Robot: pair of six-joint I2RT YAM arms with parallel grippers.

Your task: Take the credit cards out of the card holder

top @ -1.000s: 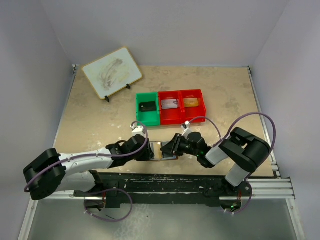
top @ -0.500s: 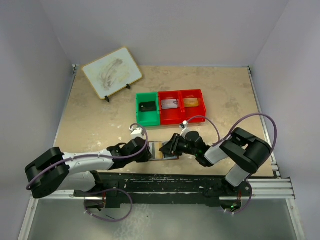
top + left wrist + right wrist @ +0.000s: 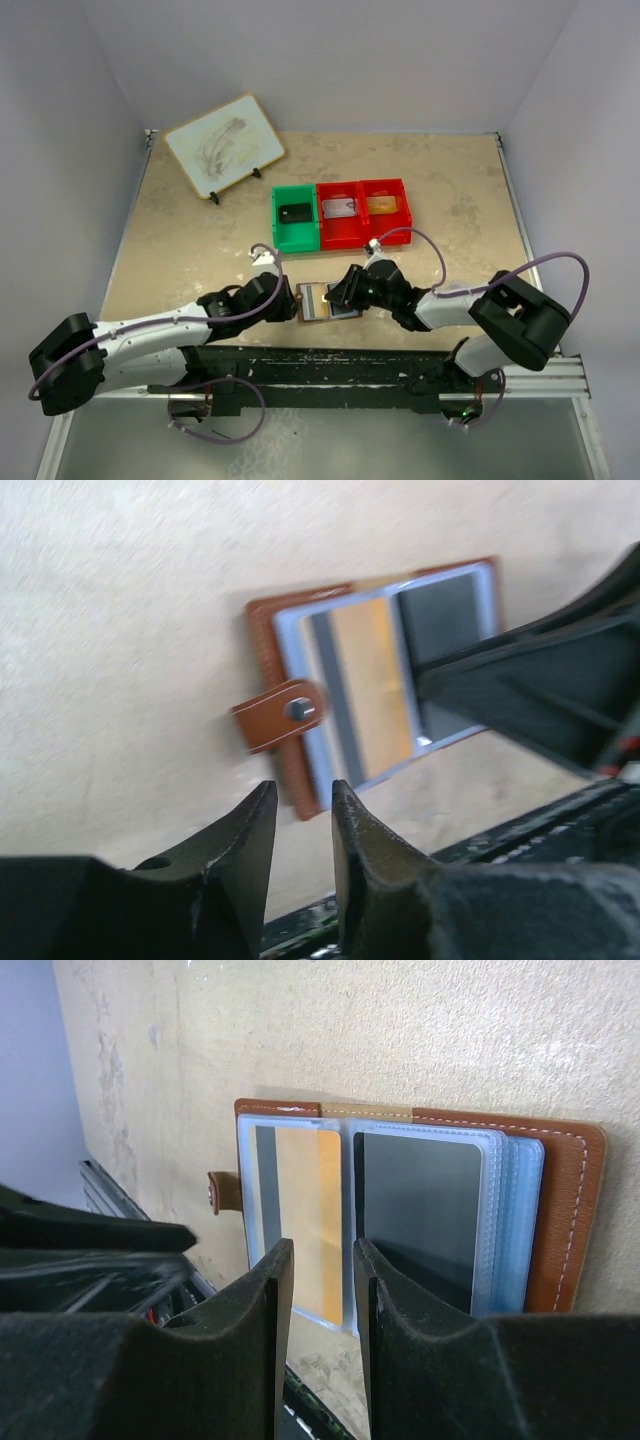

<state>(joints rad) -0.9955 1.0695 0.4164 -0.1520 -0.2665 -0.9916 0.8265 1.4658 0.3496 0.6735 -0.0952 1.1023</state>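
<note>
Top view: the card holder (image 3: 319, 301) lies open and flat on the counter (image 3: 455, 190), low in the middle of the frame, close to the near edge. The left claw (image 3: 284, 300) sits just beside its left edge and the right claw (image 3: 343, 294) reaches over its right half. A green bin (image 3: 295, 219) and a red bin (image 3: 362, 211) stand above it in the frame, well apart from it.

Left wrist view: the holder fills the upper middle, its brown tab (image 3: 283, 713) pointing toward the lower left. The left claw's two fingers rise from the bottom edge with only a narrow gap between them and nothing in it. Their tips stop just short of the holder's lower corner. The dark right claw comes in from the right and covers part of the far panel.

Right wrist view: the holder lies spread above the claw, an orange card (image 3: 300, 1222) in the left sleeve and a dark card (image 3: 418, 1212) in the right. The right claw's fingers stand slightly parted and grip nothing, their tips in front of the centre fold.
</note>
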